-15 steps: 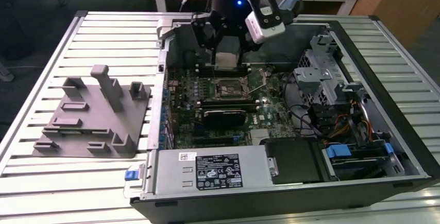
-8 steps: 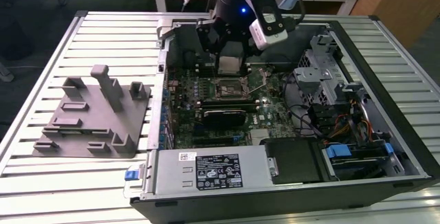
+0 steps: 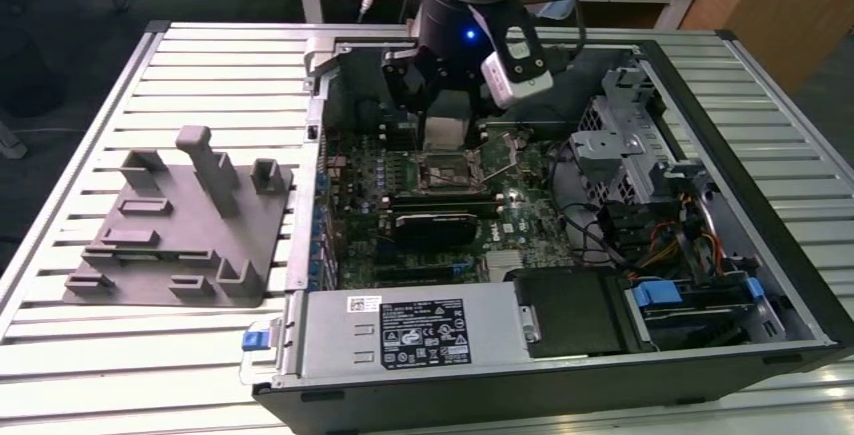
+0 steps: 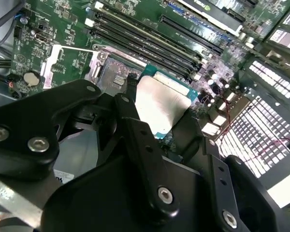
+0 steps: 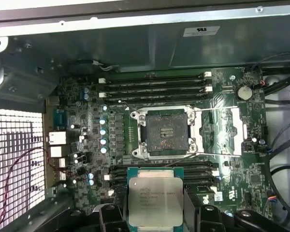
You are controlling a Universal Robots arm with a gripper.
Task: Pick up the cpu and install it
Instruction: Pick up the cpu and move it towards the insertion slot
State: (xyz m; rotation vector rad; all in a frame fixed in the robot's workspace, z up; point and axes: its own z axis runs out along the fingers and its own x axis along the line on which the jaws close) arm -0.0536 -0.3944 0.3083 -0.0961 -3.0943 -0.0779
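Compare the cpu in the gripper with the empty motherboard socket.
The cpu has a plain silvery metal top; the socket is a dark recessed pin field inside a metal frame. The cpu is held off the board by the gripper; the socket is fixed to the motherboard, open and empty. Both are square.

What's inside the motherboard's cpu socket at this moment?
Nothing: the socket shows its bare contact field, with the retention frame swung open. The cpu sits clamped in the jaws of the gripper, apart from the socket. The cpu's underside is hidden.
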